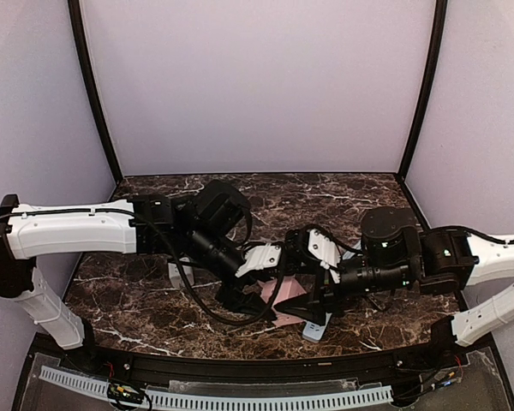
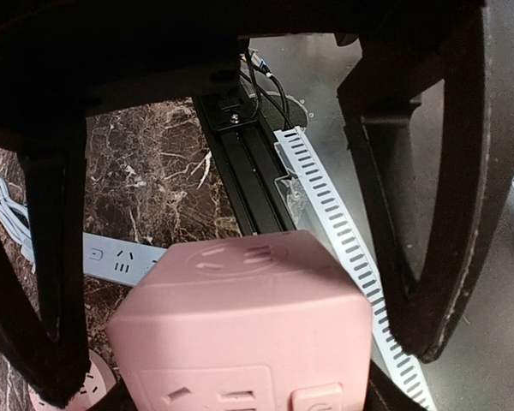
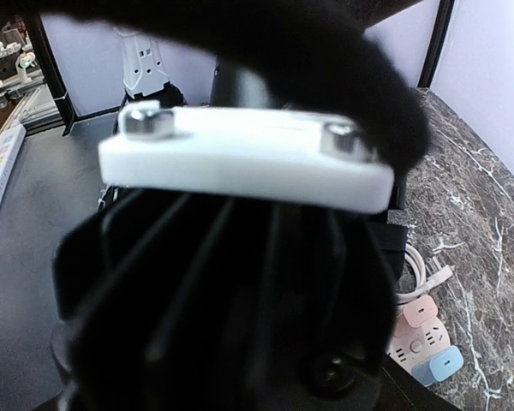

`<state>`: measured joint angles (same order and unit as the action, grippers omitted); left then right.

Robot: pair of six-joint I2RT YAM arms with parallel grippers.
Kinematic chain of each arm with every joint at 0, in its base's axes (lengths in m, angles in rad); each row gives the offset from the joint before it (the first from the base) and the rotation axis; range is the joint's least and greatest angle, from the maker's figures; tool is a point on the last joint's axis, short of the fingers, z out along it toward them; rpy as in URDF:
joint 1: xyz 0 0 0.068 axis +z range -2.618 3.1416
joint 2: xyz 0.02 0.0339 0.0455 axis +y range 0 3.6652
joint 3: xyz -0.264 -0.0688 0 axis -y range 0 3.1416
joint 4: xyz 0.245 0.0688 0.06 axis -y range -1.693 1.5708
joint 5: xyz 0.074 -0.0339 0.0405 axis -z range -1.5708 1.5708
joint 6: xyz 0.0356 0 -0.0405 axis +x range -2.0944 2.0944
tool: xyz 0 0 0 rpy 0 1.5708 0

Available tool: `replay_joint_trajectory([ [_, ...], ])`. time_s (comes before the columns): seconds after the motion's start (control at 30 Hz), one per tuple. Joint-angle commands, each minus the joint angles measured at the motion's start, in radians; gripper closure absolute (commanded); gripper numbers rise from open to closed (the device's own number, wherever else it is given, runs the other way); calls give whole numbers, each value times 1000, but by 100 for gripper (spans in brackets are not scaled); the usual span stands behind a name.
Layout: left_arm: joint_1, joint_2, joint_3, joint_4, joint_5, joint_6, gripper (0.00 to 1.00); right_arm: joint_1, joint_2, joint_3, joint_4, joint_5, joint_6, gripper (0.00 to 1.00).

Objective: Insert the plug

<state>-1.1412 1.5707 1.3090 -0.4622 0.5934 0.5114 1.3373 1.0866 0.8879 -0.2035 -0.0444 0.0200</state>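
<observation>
Near edge: a slotted white cable duct (image 1: 240,399) runs along the front, just ahead of the marble table (image 1: 325,197). A white power strip (image 2: 111,257) lies flat on the marble just beyond it.

Mid-table: the left gripper (image 1: 242,295) and right gripper (image 1: 307,301) meet nose to nose over the pink socket cube (image 2: 240,317). In the left wrist view the cube sits between the left fingers (image 2: 47,282), its slotted faces towards the camera. The fingers stand close on either side and grip it.

The right wrist view is blocked in the middle by a black body carrying a white plate (image 3: 240,163) with two screws. The right fingers are apart. The plug itself cannot be made out in any view.

Farther right: pink strips (image 3: 414,330), a light blue block (image 3: 437,366) and a coiled white cable (image 3: 421,267) lie together, partly cut off.
</observation>
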Motion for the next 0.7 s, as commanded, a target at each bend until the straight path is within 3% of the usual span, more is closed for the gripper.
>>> replay_joint_trajectory([
  [0.0,6,-54,10,11,14,-9,85,11,16,25,-29,41,26,19],
  [0.17,7,-63,2,12,12,-10,85,11,29,27,-48,61,34,17],
  [0.5,9,-83,-16,44,21,-21,85,11,62,19,-51,49,42,30],
  [0.67,11,-105,-41,59,21,-25,85,11,53,10,-50,59,57,10],
])
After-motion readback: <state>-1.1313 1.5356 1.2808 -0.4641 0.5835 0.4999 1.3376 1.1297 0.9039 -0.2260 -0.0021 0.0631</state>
